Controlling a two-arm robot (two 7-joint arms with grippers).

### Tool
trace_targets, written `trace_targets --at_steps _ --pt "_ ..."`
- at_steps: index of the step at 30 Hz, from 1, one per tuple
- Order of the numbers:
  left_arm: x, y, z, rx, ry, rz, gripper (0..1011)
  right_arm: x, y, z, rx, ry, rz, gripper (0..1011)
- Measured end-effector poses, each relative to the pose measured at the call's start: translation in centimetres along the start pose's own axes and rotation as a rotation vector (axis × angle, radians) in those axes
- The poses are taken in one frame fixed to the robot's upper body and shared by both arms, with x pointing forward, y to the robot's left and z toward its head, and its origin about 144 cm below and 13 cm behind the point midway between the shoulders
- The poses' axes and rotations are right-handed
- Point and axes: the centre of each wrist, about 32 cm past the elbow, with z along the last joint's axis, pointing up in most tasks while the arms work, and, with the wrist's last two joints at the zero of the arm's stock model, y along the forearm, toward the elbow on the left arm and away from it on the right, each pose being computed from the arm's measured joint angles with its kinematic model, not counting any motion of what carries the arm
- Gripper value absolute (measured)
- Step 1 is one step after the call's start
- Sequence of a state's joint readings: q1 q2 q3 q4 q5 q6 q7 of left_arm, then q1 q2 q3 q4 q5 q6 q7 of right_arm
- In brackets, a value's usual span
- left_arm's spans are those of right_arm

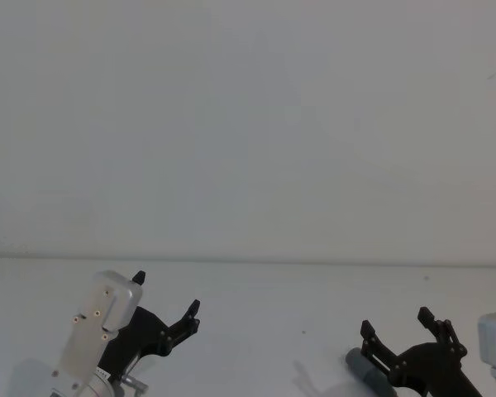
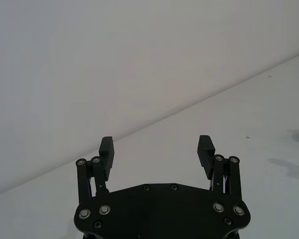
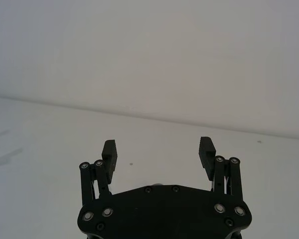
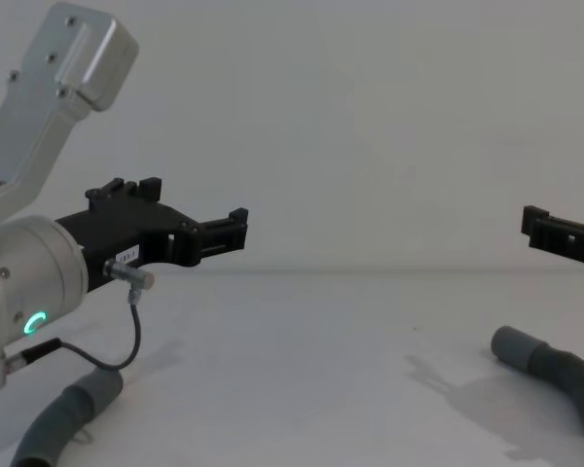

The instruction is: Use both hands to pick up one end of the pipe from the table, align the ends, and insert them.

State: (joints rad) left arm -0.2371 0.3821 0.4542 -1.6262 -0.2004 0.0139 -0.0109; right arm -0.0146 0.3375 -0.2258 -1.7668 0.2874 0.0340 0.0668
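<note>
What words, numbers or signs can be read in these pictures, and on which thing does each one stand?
White label on the left tool: its print is too small to read.
Green ring light on the left arm: a lit mark, no letters.
Pipe and table: no text on them.

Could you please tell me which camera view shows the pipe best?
The chest view: both ends of the pipe lie side-on on the table. The head view catches one cuff by the right gripper. The wrist views add little.
</note>
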Motion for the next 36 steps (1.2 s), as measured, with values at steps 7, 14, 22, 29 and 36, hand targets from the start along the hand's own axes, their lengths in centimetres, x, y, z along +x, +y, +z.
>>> trace_targets --at_steps 7,14,22,29,36 --pt "0.00 0.00 0.00 0.000 0.000 0.000 1001 0.00 0.00 0.00 0.000 0.000 0.000 1001" --pt "0.00 0.00 0.00 0.000 0.000 0.000 1001 0.00 0.00 0.00 0.000 0.000 0.000 1001" --pt "0.00 0.00 0.00 0.000 0.000 0.000 1002 0.00 0.00 0.00 0.000 0.000 0.000 1002" --pt "0.00 0.00 0.00 0.000 0.000 0.000 1001 0.00 0.00 0.00 0.000 0.000 0.000 1001" --pt "0.00 0.00 0.00 0.000 0.000 0.000 1001 0.00 0.00 0.00 0.000 0.000 0.000 1001"
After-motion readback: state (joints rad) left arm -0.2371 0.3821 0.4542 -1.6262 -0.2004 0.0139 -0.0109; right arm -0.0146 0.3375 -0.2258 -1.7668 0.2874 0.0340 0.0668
